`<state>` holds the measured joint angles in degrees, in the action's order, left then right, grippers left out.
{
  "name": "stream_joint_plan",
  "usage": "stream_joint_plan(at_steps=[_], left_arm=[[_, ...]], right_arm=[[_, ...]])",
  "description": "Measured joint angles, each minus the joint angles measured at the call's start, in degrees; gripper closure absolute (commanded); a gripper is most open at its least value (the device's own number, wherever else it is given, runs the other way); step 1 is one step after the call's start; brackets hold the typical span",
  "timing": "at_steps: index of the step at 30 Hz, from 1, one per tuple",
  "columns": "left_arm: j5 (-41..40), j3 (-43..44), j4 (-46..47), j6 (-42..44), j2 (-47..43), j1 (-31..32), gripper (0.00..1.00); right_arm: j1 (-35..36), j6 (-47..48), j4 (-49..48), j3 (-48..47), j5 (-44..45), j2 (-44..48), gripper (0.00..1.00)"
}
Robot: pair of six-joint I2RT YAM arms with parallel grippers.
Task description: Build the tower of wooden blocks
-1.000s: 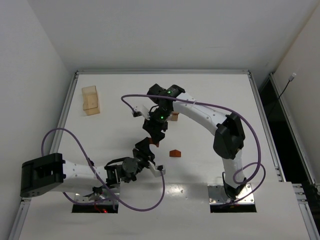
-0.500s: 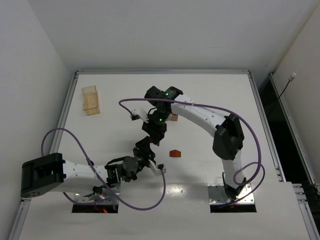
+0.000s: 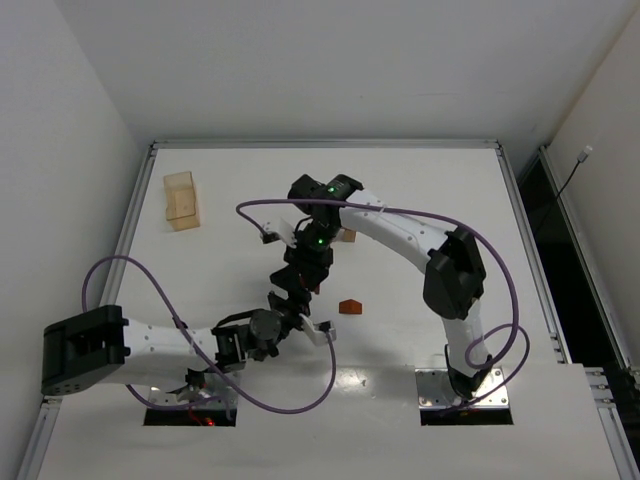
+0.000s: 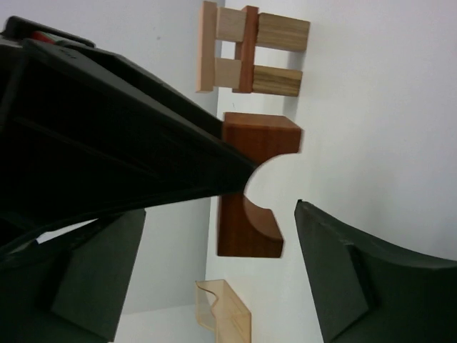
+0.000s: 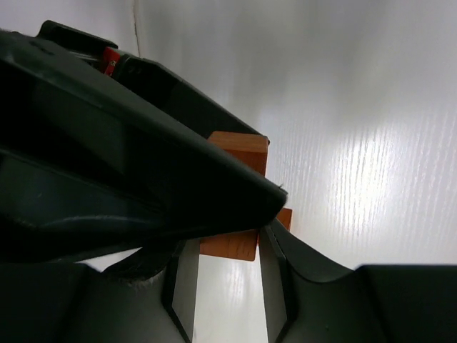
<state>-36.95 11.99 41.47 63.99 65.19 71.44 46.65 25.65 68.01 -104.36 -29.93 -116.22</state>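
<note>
Two grippers meet at the arch [image 4: 250, 229], near the tower [image 4: 246, 46]. Right gripper [image 5: 227, 243]: jaws clenched on the arch, apparently to lift it onto the tower. Left gripper [image 4: 218, 214]: jaws spread wide either side, gripping nothing.

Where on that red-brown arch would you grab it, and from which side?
Grip the arch across its solid back, pressing on the two broad flat faces, and come from the side opposite the curved hollow. Those faces look flat and parallel. The hollow is rounded and the legs short, so they likely offer less hold.
</note>
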Motion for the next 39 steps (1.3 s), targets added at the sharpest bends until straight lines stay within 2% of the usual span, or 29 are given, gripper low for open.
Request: stream_joint_plan(at_steps=[1, 2, 4, 6, 9, 14, 18, 24, 30, 35, 39], left_arm=[[-0.39, 0.72, -0.48, -1.27, -0.04, -0.11, 0.06], [-0.85, 1.29, -0.76, -2.01, -0.09, -0.24, 0.02], [-2.08, 2.25, -2.21, -4.83, -0.48, -0.57, 0.00], [-3.58, 3.89, -5.14, -8.76, -1.36, -1.44, 0.00], [-3.89, 8.33, -15.02, -18.01, -3.65, -3.76, 0.00], [0.07, 12.94, -30.97, -30.51, -14.40, -6.05, 0.00], [4.85, 13.35, -41.16, -37.86, -20.28, -6.08, 0.00], [10.84, 14.91, -52.61, -44.11, -20.20, -9.92, 0.00], [16.44, 18.80, -56.24, -46.21, -19.10, -19.65, 0.00], [24.24, 24.68, -58.36, -49.77, -9.81, -31.52, 0.00], [34.84, 30.73, -60.87, -52.98, 0.31, -42.21, 0.00]], right_arm=[[0.00, 0.04, 0.04, 0.00, 0.11, 0.00, 1.00], [0.00, 0.09, 0.07, 0.00, 0.22, 0.00, 1.00], [-0.02, 0.26, -0.04, 0.28, 0.52, 0.02, 1.00], [-0.35, 0.42, -0.04, 1.33, 1.49, 0.24, 1.00], [-1.88, 0.55, -0.74, 3.56, 2.34, 1.38, 1.00], [-8.28, 1.29, -0.85, 3.93, 5.92, 3.98, 1.00], [-14.03, 2.45, -1.81, 0.04, 9.70, 4.09, 1.00], [-17.86, 9.49, -4.44, -6.88, 13.81, 3.63, 1.00], [-17.66, 22.64, 2.84, -25.27, 16.96, -3.06, 1.00], [-17.51, 32.17, 6.73, -26.47, 21.66, -3.65, 1.00], [-17.20, 36.28, 8.31, -26.34, 25.59, -4.63, 1.00]])
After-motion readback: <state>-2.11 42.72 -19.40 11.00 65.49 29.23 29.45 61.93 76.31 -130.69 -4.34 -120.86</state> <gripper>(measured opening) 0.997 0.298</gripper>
